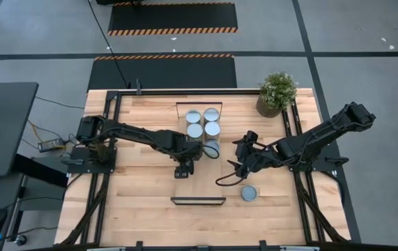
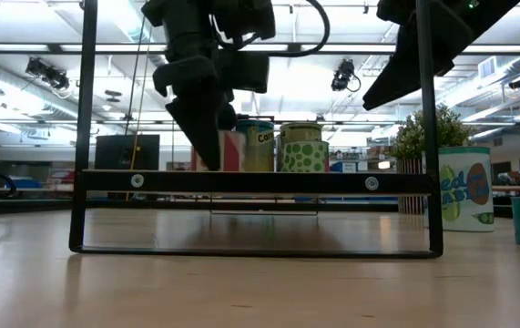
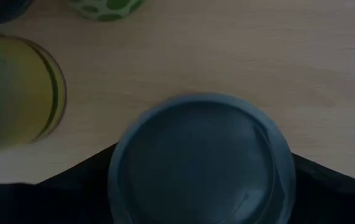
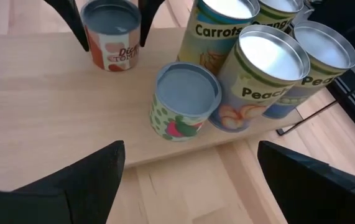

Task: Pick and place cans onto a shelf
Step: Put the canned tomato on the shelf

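The left gripper (image 1: 184,169) hangs with its fingers (image 4: 71,22) spread on either side of a red-and-white can (image 4: 110,34) standing on the light-wood shelf (image 1: 204,155), at the near end of the row; whether the pads touch its sides cannot be told (the left wrist view shows only the can's grey lid (image 3: 201,160) close below, with dark fingers at its flanks); just beside it stands a green-dotted can (image 4: 184,103), and beyond that a cluster of taller cans (image 1: 203,122) labelled carrots and peaches, touching one another toward the far end of the shelf; the right gripper (image 1: 239,163) hovers to the right of the shelf, open and empty, pointing at the row; one more can (image 1: 249,193) stands alone on the wooden table (image 1: 136,188), near the right gripper; a potted plant (image 1: 276,93) sits at the far right corner.
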You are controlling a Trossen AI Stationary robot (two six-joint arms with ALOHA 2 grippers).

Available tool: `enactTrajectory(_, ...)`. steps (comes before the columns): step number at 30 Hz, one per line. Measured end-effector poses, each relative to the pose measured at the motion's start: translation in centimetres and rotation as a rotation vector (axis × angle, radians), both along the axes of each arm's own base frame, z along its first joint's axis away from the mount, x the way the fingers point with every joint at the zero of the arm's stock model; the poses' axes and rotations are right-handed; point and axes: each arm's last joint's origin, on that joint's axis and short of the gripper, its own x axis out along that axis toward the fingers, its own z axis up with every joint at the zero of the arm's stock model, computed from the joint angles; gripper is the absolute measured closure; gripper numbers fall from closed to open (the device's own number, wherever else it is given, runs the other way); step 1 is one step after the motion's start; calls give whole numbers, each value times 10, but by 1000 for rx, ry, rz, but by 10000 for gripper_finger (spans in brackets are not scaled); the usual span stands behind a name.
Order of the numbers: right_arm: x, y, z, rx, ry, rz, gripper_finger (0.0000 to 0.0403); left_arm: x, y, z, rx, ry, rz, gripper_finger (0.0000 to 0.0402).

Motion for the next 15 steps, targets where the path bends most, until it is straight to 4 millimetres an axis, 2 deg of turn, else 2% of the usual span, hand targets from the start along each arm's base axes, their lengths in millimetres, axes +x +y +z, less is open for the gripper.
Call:
enactTrajectory(9,1,1,1,-1,-10,12,28,-1,-1,-1,-59,14,-12,8)
enactTrajectory(15,2,1,2,-2,-18,19,28,0,1,8,0,15,35,13)
